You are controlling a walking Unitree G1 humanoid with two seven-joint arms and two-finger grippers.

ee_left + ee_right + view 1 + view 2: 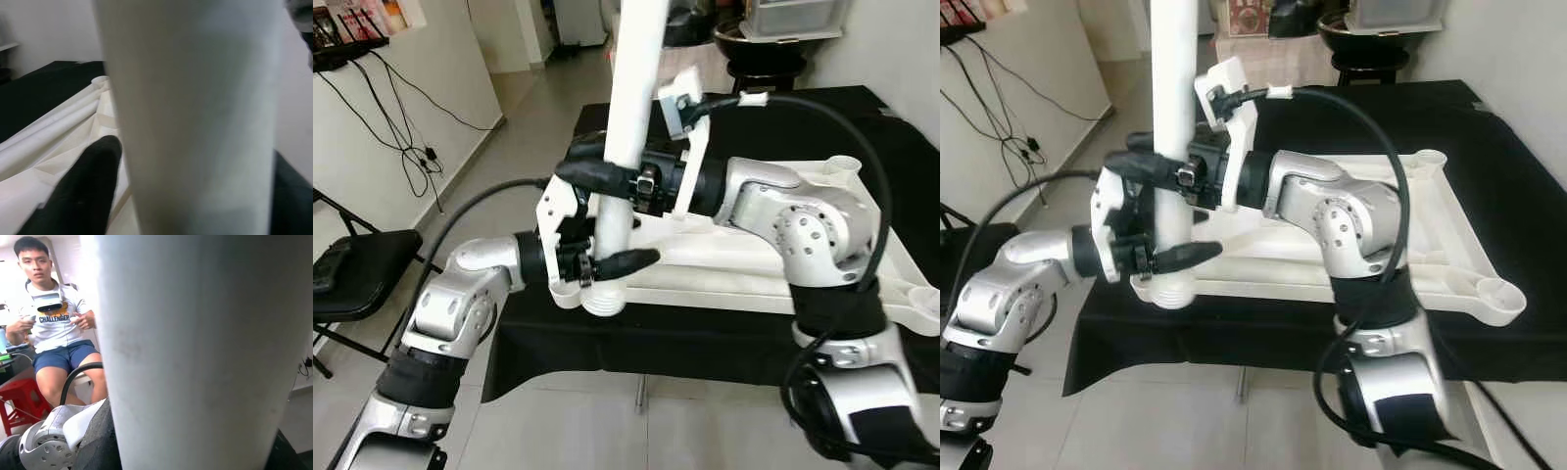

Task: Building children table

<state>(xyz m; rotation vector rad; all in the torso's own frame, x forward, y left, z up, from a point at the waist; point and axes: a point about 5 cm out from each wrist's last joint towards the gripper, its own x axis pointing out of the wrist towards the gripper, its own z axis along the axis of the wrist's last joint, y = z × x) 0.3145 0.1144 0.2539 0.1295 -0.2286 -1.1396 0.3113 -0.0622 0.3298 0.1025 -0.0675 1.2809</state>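
Left eye view: the white table leg (631,108) is held upright by both grippers, right gripper (597,176) clamped above left gripper (607,264), threaded end hovering by the near-left corner of the upturned tabletop (724,264) on the black-draped desk (705,343), presumably for screwing in.

A pale tiled floor (519,127) runs past a white wall (411,108) on the left, where black cables (406,147) hang down. A black folding chair (357,279) stands beside that wall. A table draped in black cloth (1489,127) takes up the middle of the room, and a person (54,333) sits near a red stool (19,401).
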